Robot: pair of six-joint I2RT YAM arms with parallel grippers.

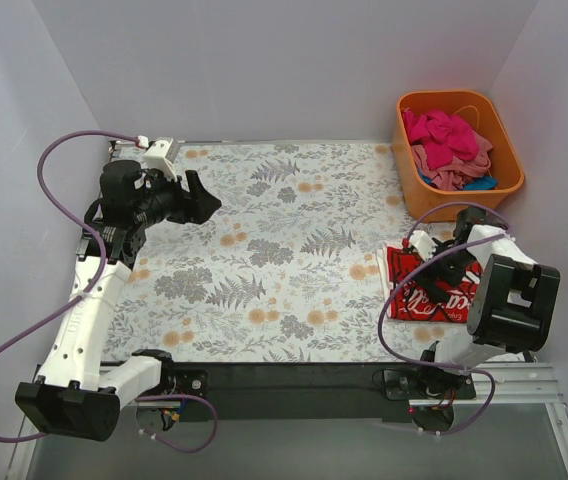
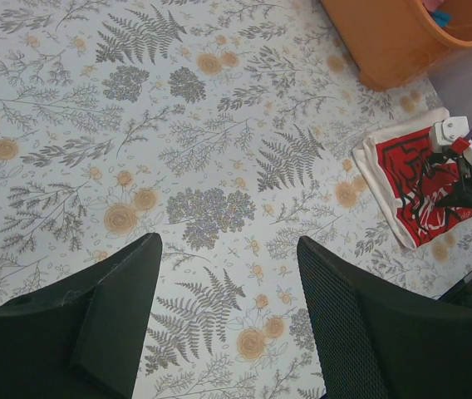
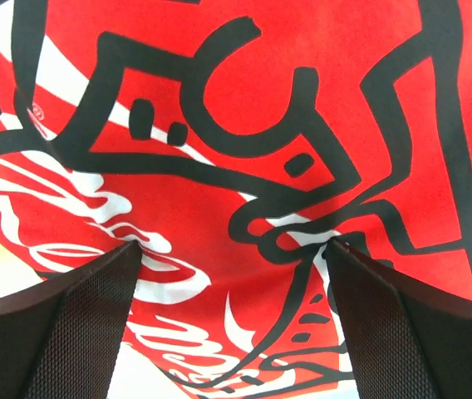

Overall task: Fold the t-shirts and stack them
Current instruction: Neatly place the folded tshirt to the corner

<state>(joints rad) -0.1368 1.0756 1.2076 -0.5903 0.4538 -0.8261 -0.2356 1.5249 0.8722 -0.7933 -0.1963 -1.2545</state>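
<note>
A folded red t-shirt (image 1: 411, 293) with white script and black line drawing lies at the table's right, with white cloth showing along its left edge (image 2: 383, 184). My right gripper (image 1: 444, 265) is open and low over it, both fingertips (image 3: 128, 253) touching the red print (image 3: 244, 125), nothing pinched between them. More t-shirts are bunched in the orange tub: magenta (image 1: 442, 130), pink (image 1: 454, 168), a bit of blue (image 1: 482, 183). My left gripper (image 1: 200, 200) hangs open over the bare floral cloth (image 2: 228, 249) at the back left, holding nothing.
The orange plastic tub (image 1: 512, 184) stands at the back right corner (image 2: 385, 50). The floral tablecloth (image 1: 284, 250) covers the table. White walls close in on the left, back and right. Purple cables loop off both arms.
</note>
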